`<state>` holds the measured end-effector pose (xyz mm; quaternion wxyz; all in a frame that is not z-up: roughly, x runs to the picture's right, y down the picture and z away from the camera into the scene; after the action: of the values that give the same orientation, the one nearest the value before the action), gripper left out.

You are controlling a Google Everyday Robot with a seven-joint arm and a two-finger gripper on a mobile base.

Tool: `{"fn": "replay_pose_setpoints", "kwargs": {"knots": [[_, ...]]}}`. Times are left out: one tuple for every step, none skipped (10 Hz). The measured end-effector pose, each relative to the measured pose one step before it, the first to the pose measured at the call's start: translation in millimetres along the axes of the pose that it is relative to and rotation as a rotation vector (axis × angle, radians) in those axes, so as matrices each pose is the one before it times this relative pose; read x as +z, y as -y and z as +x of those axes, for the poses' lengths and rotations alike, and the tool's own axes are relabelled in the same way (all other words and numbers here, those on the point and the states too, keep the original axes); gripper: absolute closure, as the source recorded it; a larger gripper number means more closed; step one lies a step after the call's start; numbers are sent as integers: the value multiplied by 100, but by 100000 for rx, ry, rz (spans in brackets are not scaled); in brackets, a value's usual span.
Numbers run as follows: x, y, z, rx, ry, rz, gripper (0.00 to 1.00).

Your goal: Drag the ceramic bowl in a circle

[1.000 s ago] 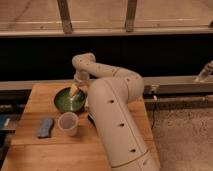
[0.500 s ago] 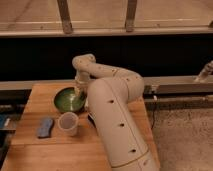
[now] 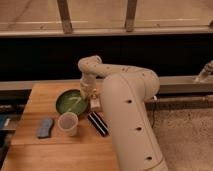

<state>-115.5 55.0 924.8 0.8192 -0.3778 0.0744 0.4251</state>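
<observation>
The ceramic bowl (image 3: 71, 102) is round, shallow and glossy green with a darker rim. It sits on the wooden table (image 3: 45, 150) toward the back middle. My gripper (image 3: 90, 96) hangs from the white arm (image 3: 125, 100) at the bowl's right rim, touching or just over its edge. The translucent white plastic cup (image 3: 68, 123) stands just in front of the bowl.
A blue sponge-like object (image 3: 45, 127) lies at the left front of the table. A dark striped flat object (image 3: 98, 123) lies right of the cup, beside the arm. A dark wall and metal rail run behind the table. Gravel-patterned floor is at the right.
The bowl and my gripper have shifted slightly to the right along the table. The cup, blue object and striped object have not moved.
</observation>
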Motion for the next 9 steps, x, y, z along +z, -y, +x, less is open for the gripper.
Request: {"fn": "replay_pose_setpoints", "kwargs": {"knots": [[-224, -75, 648, 1195, -56, 365, 100], [-482, 104, 773, 2229, 721, 467, 100], [-704, 979, 1493, 3620, 56, 1630, 100], [-349, 459, 519, 2257, 141, 1104, 100], [-394, 386, 60, 1911, 534, 1110, 100], [-426, 949, -31, 1673, 333, 1445, 100], [-419, 1156, -340, 1624, 513, 1388, 100], [-166, 498, -601, 571, 558, 594, 100], [-41, 1009, -1328, -1043, 435, 572, 100]]}}
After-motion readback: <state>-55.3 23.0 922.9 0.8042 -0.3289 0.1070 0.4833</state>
